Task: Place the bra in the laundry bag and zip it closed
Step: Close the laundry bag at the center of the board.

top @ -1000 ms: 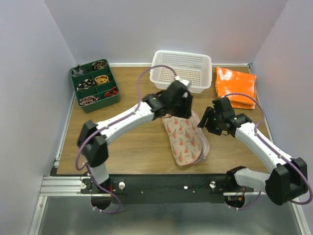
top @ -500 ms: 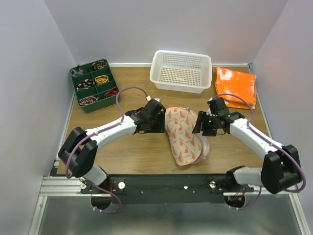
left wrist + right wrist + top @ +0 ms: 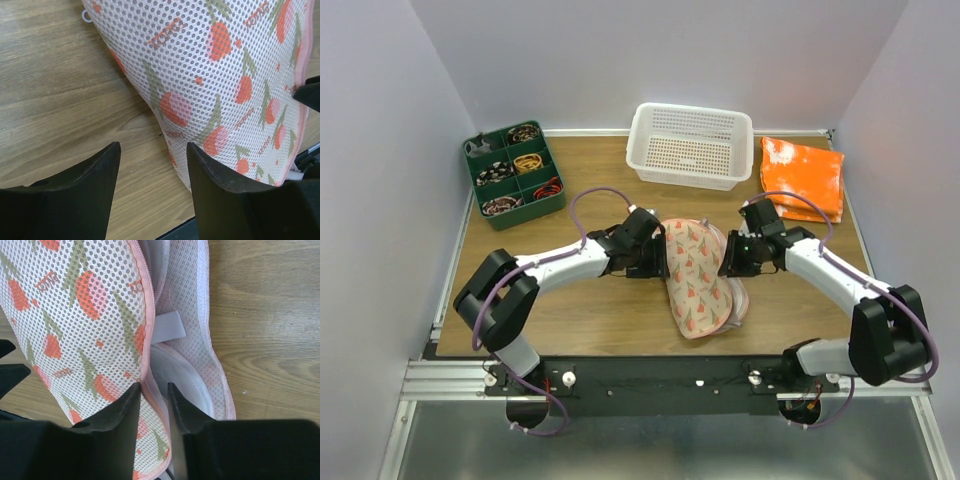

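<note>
**Arms close on the laundry bag (image 3: pixel 695 285), its flap down but not yet zipped**

Near the counter's (image 3: pixel 590 320) front edge the fruit-print pouch lies with the bra (image 3: pixel 175 372) tucked inside, grey cup showing through the gap on its right side. The left claw (image 3: pixel 153 146) stands apart and empty, one finger against the mesh. The right claw (image 3: pixel 153 385) is drawn nearly together astride the pink zip rim; I cannot tell whether it bites yet. Zipping well looks to need one side pinning the flap flat while the other works the pull, perhaps the small white ring (image 3: pixel 87 16), with the cup pushed clear of the teeth. Beyond sit the white basket (image 3: pixel 680 178) and orange cloth (image 3: pixel 802 175). A second ago the left arm arched over the bag's far end; it has since dropped to the left flank, and the right has edged in.
</note>
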Action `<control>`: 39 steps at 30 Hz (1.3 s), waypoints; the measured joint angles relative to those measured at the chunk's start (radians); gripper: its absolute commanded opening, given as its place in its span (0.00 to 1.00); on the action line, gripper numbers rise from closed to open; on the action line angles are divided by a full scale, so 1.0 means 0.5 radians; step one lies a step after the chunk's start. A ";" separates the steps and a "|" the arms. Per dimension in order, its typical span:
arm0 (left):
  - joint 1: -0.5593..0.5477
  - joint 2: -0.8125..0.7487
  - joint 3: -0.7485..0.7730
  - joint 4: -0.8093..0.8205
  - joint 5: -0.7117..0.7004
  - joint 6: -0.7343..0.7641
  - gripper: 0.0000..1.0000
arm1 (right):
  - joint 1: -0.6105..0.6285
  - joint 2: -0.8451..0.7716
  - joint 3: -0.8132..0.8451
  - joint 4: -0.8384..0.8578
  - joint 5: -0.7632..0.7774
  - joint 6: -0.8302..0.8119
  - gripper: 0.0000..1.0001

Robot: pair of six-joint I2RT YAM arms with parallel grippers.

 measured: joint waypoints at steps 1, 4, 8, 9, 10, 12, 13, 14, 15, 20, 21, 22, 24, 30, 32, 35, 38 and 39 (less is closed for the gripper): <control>-0.003 0.007 0.004 0.004 0.006 0.000 0.64 | 0.000 0.005 0.000 0.001 -0.004 -0.002 0.28; -0.003 0.027 0.031 0.011 0.026 0.001 0.63 | 0.000 0.033 0.000 0.004 -0.016 -0.014 0.01; -0.004 0.060 0.070 0.032 0.042 0.002 0.63 | 0.000 0.048 0.002 0.008 -0.008 -0.014 0.01; -0.004 0.065 0.072 0.037 0.046 0.002 0.63 | 0.000 0.047 0.003 0.011 0.001 -0.007 0.01; -0.005 0.070 0.072 0.040 0.049 0.002 0.63 | 0.000 0.038 0.004 0.014 0.011 -0.002 0.01; -0.005 0.082 0.072 0.041 0.053 0.004 0.63 | 0.000 0.005 0.011 0.012 0.073 0.024 0.01; -0.006 0.087 0.072 0.041 0.056 0.005 0.63 | 0.000 -0.009 0.020 0.011 0.098 0.034 0.01; -0.007 0.091 0.072 0.042 0.057 0.005 0.63 | 0.000 -0.034 0.037 0.011 0.153 0.047 0.01; -0.007 0.093 0.072 0.042 0.057 0.006 0.63 | 0.000 -0.059 0.059 0.014 0.208 0.063 0.01; -0.007 0.106 0.079 0.042 0.064 0.008 0.63 | 0.000 -0.130 0.103 0.040 0.514 0.145 0.01; -0.007 0.108 0.082 0.042 0.064 0.009 0.63 | 0.000 -0.126 0.104 0.043 0.574 0.162 0.01; -0.007 0.112 0.090 0.041 0.064 0.013 0.63 | 0.000 -0.112 0.104 0.042 0.643 0.177 0.01; -0.007 0.117 0.106 0.042 0.064 0.017 0.62 | 0.000 -0.066 0.103 0.047 0.768 0.208 0.01; -0.007 0.118 0.130 0.042 0.066 0.032 0.62 | 0.000 0.127 0.098 0.117 1.067 0.264 0.01; -0.007 0.118 0.130 0.042 0.066 0.039 0.62 | 0.000 0.168 0.098 0.162 1.147 0.270 0.06; -0.007 0.118 0.131 0.041 0.065 0.054 0.62 | 0.000 0.233 0.126 0.170 1.226 0.285 0.17; -0.007 0.118 0.131 0.039 0.063 0.073 0.62 | 0.000 0.296 0.187 0.175 1.279 0.303 0.47; -0.007 0.118 0.131 0.038 0.063 0.076 0.62 | -0.001 0.296 0.194 0.175 1.286 0.302 0.48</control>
